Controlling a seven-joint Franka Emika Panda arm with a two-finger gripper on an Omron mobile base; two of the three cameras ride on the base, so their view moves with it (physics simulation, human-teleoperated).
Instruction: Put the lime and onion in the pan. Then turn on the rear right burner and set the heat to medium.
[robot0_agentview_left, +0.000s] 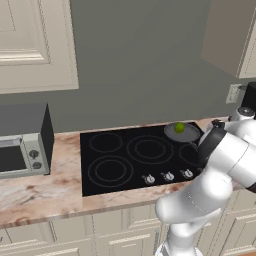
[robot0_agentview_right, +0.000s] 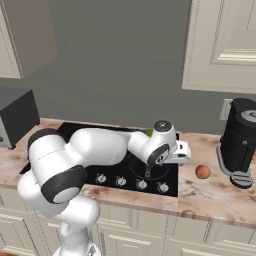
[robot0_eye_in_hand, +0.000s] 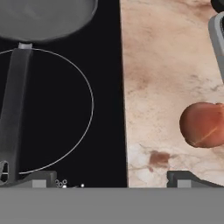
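With the fingers (robot0_eye_in_hand: 107, 177) spread wide and empty, the round onion (robot0_eye_in_hand: 203, 124) sits off-centre and could roll along the table (robot0_eye_in_hand: 166, 65) if nudged

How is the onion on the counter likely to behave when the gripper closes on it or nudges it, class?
The onion looks round and smooth, so it will probably roll across the flat marble counter if nudged off-centre. Its curved sides may let it slip out of the gripper unless squeezed across its middle. It seems small and compact, so likely light and firm rather than floppy.

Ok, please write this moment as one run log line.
lime: in pan | onion: on counter | gripper: open, empty, above cooktop edge
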